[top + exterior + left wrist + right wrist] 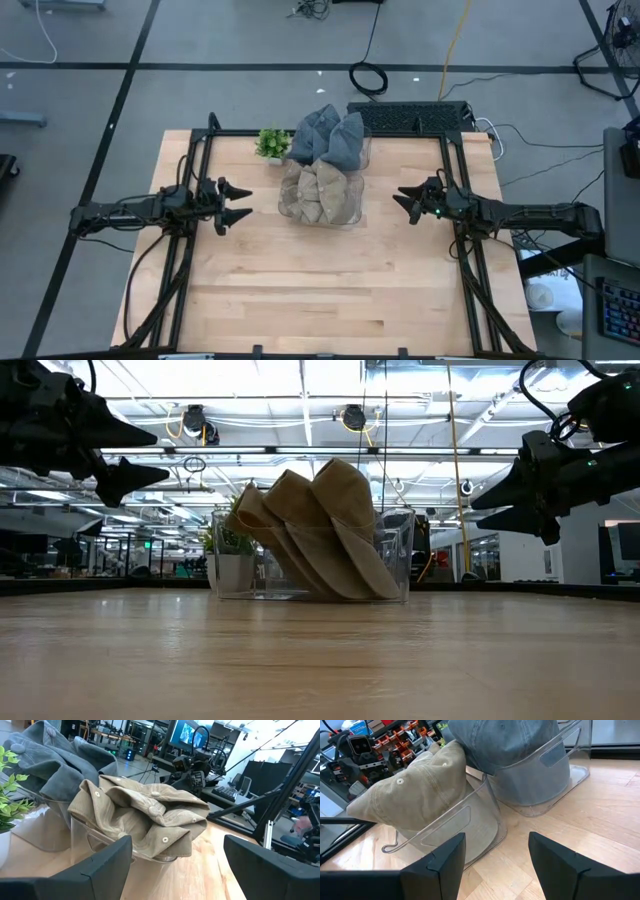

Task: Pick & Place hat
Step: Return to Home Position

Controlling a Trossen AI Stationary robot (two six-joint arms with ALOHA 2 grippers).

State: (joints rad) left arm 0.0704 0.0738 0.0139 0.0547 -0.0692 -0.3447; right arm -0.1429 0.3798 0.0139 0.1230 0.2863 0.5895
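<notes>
At surface's (300,290) centre, we find gray caps (330,140) filling far bin (367,152), no cap loose; left hand (248,202), right hand (400,203) both spread, empty, flanking; placing looks finished.

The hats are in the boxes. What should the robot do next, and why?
Probably draw both arms back to rest. The left pincer and right pincer hang open and empty either side of the bins; gray caps fill one, tan caps the other.
</notes>
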